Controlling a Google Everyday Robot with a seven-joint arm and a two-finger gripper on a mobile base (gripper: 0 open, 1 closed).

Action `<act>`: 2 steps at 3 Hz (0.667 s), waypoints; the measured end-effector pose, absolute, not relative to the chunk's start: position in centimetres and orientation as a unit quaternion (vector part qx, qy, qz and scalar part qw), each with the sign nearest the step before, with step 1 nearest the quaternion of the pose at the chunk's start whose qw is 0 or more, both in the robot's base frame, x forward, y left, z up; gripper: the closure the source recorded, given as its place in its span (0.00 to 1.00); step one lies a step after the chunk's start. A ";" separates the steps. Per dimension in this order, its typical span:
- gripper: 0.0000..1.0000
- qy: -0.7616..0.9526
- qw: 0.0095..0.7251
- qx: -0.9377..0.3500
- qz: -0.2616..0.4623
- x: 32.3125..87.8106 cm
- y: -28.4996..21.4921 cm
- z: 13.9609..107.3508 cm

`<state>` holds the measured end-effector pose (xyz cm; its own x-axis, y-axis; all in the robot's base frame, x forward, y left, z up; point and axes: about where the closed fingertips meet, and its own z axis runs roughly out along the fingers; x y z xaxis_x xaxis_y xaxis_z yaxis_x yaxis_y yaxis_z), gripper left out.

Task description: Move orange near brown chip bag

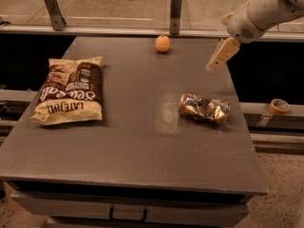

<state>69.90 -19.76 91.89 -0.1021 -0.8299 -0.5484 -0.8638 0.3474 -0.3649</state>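
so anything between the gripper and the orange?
No. In the camera view, only bare grey tabletop separates the gripper, hovering near the table's right edge, from the orange.

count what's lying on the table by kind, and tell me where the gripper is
orange: 1
brown chip bag: 1
shiny foil package: 1
total: 3
The gripper hangs over the table near its right rear edge, to the right of the orange.
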 end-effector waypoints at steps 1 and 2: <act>0.00 0.747 0.363 -0.557 0.026 70.8 -19.3 91.5; 0.00 0.760 0.392 -0.517 0.043 74.0 -18.4 90.2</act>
